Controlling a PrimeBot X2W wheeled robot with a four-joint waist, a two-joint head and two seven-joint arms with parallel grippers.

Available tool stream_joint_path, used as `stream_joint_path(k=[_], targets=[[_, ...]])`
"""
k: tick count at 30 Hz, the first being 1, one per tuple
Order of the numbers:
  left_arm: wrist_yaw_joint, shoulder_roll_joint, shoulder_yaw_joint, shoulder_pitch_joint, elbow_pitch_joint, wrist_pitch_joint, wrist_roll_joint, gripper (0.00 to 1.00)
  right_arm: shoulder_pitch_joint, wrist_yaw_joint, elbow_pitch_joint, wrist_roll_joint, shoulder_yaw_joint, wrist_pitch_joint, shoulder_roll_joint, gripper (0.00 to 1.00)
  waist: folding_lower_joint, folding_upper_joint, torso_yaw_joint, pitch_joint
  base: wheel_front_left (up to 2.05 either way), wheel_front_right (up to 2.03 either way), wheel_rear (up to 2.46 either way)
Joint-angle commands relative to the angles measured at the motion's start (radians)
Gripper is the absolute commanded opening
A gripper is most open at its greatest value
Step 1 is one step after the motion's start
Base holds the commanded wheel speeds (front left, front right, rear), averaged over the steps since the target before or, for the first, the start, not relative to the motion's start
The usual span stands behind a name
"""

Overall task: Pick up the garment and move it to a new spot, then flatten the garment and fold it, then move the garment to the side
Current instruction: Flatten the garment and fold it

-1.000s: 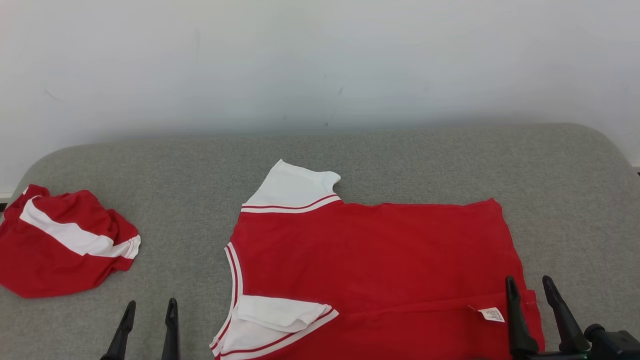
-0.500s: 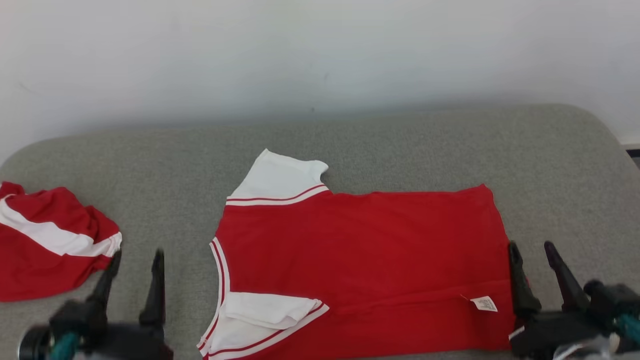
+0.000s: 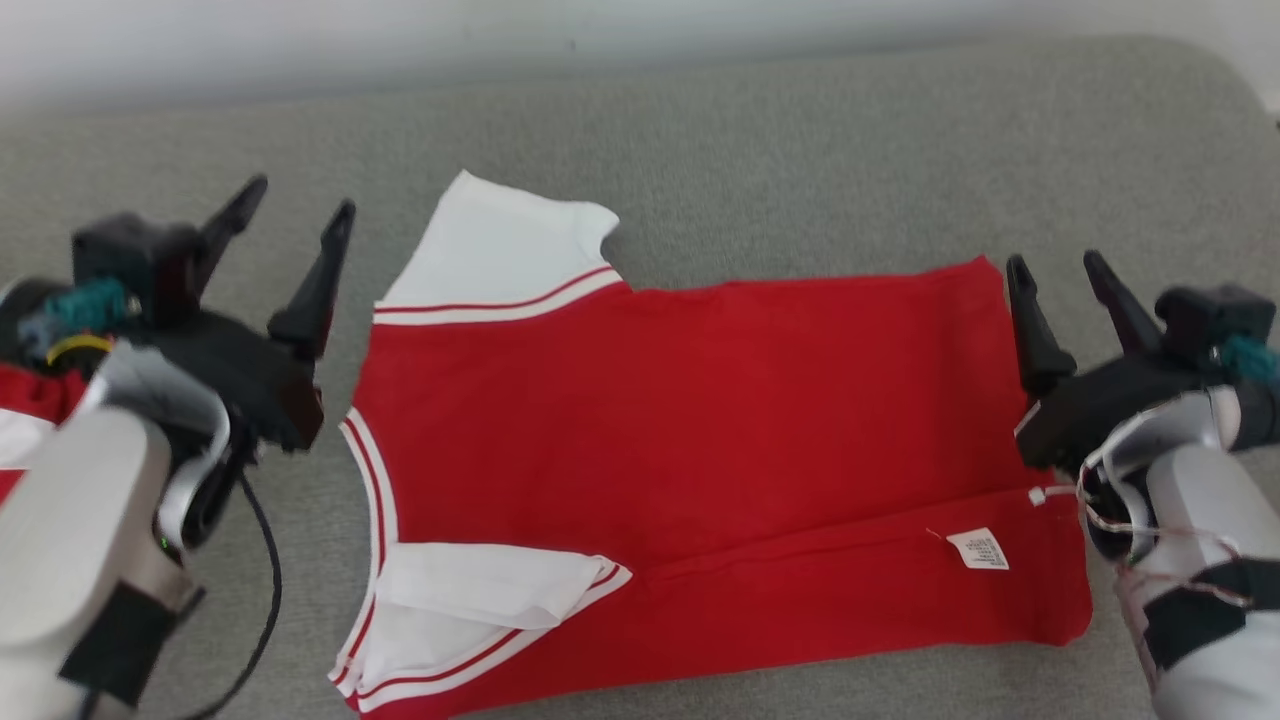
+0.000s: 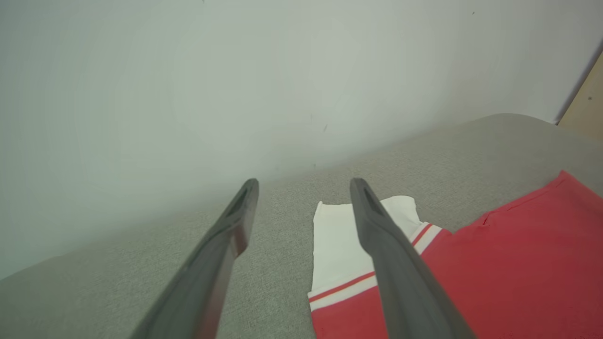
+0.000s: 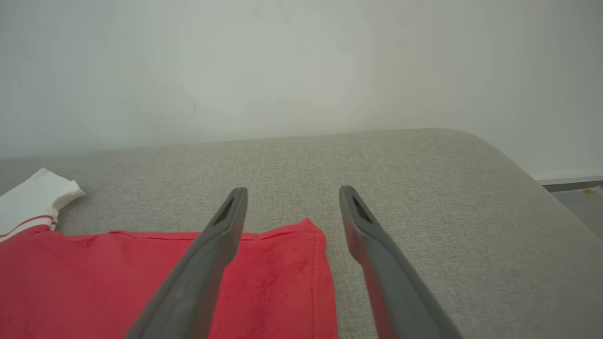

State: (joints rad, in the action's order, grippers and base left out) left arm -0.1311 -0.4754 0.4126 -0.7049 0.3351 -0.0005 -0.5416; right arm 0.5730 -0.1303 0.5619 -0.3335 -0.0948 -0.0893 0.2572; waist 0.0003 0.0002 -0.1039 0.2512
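Left end effector [image 3: 304, 193] and right end effector [image 3: 1053, 258] spread, flanking red garment [image 3: 700, 420]

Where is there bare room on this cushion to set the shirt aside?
Free: the cushion strip between the shirt and the wall, and the corner beyond the right end effector. Crowded: left edge, left end effector and another red garment.

Black long-fingered left tool [image 3: 305, 193], pale forearm [image 3: 60, 520], looping black cable [image 3: 272, 575]
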Motion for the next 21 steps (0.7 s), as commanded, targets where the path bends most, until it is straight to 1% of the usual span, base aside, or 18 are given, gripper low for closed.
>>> stream_joint_path(k=[1, 4, 9, 14, 21], targets=[[0.002, -0.011, 0.03, -0.049, 0.02, 0.021, -0.039, 1.0, 0.038, -0.001, 0.026, 0.004, -0.01, 0.007, 0.009, 1.0, -0.0003, -0.0002, -0.05, 0.131, 0.0, 0.0, 0.0], [0.002, -0.056, 0.124, -0.169, 0.07, 0.068, -0.101, 1.0, 0.129, -0.001, 0.093, -0.004, -0.04, 0.024, 0.008, 1.0, -0.0003, -0.0002, -0.066, 0.176, 0.0, 0.0, 0.0], [0.002, -0.092, 0.259, -0.318, 0.147, 0.122, -0.183, 1.0, 0.246, -0.001, 0.206, -0.019, -0.085, 0.052, 0.003, 1.0, -0.0003, -0.0002, -0.094, 0.221, 0.0, 0.0, 0.0], [0.002, -0.104, 0.361, -0.427, 0.238, 0.174, -0.246, 1.0, 0.32, -0.001, 0.273, -0.059, -0.139, 0.07, -0.016, 1.0, -0.0003, -0.0002, -0.118, 0.25, 0.0, 0.0, 0.0], [0.002, -0.106, 0.464, -0.515, 0.344, 0.185, -0.305, 1.0, 0.373, -0.001, 0.328, -0.129, -0.227, 0.09, -0.039, 1.0, -0.0003, -0.0002, -0.152, 0.268, 0.0, 0.0, 0.0]])
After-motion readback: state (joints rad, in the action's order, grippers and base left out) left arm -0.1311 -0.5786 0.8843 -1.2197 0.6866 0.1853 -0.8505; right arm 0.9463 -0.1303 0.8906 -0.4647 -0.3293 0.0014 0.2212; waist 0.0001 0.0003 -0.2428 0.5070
